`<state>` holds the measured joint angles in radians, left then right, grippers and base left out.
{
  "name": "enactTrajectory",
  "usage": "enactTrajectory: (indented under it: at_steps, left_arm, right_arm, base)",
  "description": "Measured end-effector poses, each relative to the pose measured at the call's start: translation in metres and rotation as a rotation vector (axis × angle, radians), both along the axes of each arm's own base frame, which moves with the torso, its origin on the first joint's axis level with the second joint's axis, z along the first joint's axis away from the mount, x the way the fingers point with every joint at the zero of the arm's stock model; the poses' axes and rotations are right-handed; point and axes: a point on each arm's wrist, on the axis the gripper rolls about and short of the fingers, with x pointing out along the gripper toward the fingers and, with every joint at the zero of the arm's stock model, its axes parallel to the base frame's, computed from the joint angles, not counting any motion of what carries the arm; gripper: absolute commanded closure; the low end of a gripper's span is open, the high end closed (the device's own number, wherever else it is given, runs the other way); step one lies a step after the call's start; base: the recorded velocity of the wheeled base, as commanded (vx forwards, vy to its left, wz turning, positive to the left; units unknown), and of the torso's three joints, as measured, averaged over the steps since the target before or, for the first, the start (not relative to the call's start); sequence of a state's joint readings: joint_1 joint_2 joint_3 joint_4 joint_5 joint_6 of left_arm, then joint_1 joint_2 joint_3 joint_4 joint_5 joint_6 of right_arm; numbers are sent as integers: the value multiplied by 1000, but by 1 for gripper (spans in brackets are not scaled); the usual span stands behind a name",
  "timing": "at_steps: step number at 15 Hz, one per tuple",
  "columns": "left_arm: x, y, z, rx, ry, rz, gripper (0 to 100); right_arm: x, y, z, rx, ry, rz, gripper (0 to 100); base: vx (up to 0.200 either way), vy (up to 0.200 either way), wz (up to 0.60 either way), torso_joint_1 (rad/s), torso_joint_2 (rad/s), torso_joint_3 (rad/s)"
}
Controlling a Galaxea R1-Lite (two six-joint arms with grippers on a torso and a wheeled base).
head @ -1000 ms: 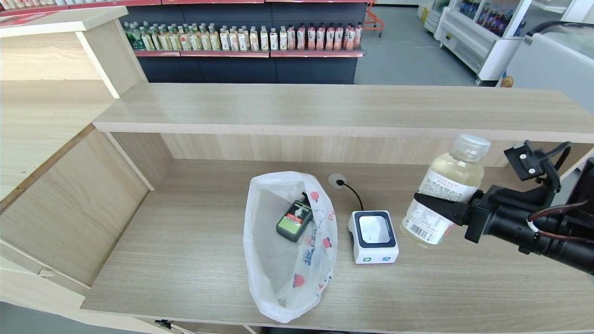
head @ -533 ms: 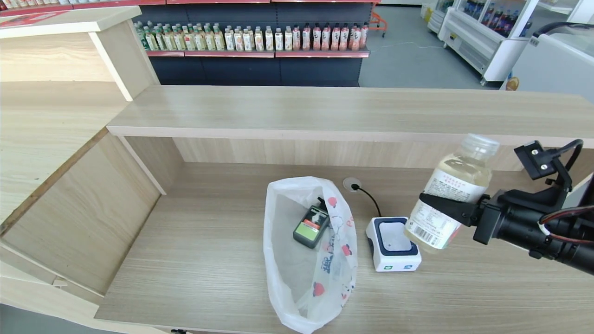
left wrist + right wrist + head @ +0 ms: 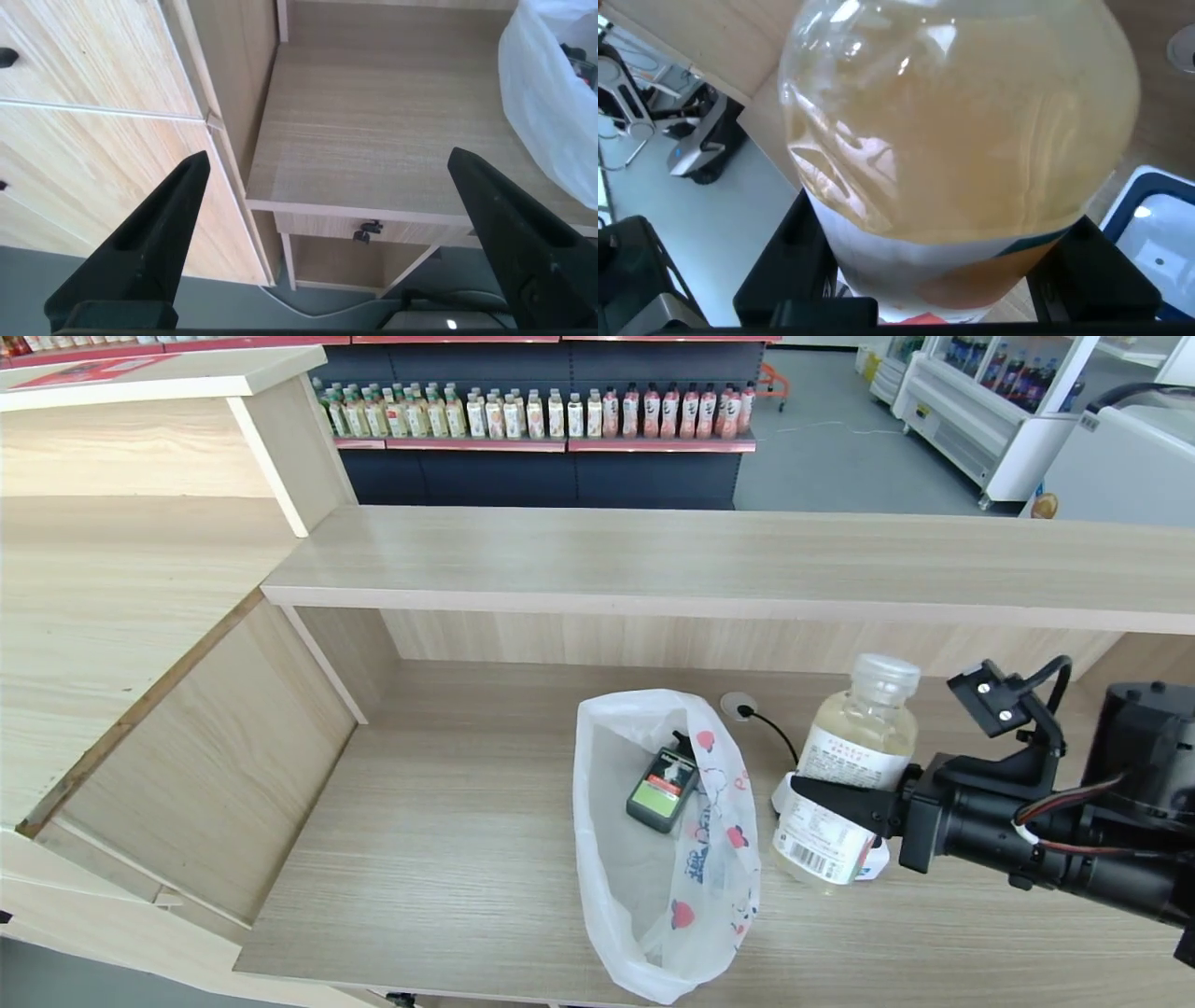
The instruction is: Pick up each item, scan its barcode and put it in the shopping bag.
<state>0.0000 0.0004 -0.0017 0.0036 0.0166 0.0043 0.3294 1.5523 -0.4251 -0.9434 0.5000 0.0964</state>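
Where the right gripper (image 3: 834, 795) clamps it round the middle, right of centre in the head view, the bottle (image 3: 857, 747) of pale drink hangs nearly upright over the scanner (image 3: 1156, 229), its white label showing a barcode low down and print too small to read. Just left lies the open shopping bag (image 3: 721, 863), a green-fronted pack (image 3: 663, 791) inside. The left gripper (image 3: 327, 161) gapes wide, empty.

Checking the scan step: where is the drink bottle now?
Head view: the clear plastic bottle of pale drink is gripped by the right end effector over the white barcode scanner, right of the white plastic bag.
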Motion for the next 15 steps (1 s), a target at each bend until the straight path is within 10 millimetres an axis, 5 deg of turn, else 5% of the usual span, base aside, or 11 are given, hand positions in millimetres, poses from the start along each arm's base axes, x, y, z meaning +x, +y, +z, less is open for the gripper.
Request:
enactTrajectory:
  at_steps: [5, 15]
  left_arm:
    - [0, 0, 0, 0, 0, 0, 0]
    - [0, 0, 0, 0, 0, 0, 0]
  right_arm:
    - [11, 25, -31, -100, 23, 91, 100]
    - [58, 66, -98, -248, -241, 197, 100]
  base:
    - [0, 0, 0, 0, 0, 0]
    - [0, 0, 0, 0, 0, 0]
